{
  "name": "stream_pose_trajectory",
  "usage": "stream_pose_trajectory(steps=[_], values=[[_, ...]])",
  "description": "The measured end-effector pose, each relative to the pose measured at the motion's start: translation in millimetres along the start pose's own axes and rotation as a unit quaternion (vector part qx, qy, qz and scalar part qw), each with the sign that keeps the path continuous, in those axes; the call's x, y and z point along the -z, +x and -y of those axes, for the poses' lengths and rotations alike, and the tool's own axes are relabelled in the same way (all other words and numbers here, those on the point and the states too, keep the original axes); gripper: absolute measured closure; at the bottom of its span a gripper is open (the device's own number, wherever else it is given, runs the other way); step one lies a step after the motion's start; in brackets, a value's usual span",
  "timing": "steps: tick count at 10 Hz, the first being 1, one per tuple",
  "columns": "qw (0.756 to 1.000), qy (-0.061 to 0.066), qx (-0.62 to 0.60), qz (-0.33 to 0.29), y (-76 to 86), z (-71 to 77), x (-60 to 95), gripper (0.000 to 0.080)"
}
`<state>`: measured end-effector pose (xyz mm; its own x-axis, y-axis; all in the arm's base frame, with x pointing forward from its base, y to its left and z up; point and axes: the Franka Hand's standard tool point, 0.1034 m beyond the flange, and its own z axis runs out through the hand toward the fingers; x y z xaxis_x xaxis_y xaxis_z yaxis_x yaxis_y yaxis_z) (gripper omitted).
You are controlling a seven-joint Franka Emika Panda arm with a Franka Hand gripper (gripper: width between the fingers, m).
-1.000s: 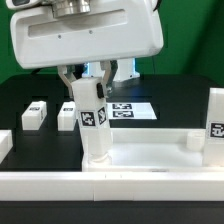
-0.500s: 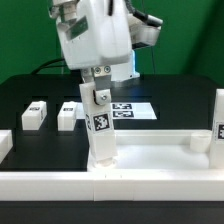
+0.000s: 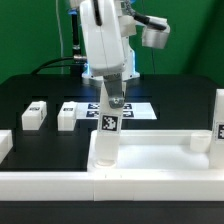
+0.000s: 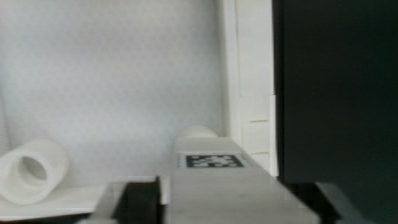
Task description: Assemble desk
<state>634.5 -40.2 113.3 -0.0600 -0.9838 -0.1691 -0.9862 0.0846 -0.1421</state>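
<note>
progress looks early: gripper [image 3: 112,100] jaws clamped on one upright leg [image 3: 105,138] at the desk top [image 3: 150,162] corner socket, probably screwing it in; loose legs [image 3: 33,115] wait to the left of the desk top.

Smooth white plastic desk top [image 3: 150,158] and leg [image 3: 106,130]; matt black table [image 3: 170,112].
</note>
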Motion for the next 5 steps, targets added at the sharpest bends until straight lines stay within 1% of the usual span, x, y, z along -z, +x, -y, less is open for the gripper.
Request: stream_pose_trajectory(steps=[1, 2, 3, 4, 5], values=[[1.000, 0.000, 0.010, 0.000, 0.2, -0.7, -0.5, 0.0258], [0.992, -0.004, 0.123, -0.002, 3.9, -6.4, -1.4, 0.0258], [0.975, -0.010, 0.222, 0.001, 7.1, -11.3, -2.0, 0.0172], [0.956, -0.017, 0.292, 0.009, 7.0, -14.0, -2.0, 0.0172], [0.947, -0.017, 0.322, 0.009, 6.8, -14.0, -2.5, 0.0154]])
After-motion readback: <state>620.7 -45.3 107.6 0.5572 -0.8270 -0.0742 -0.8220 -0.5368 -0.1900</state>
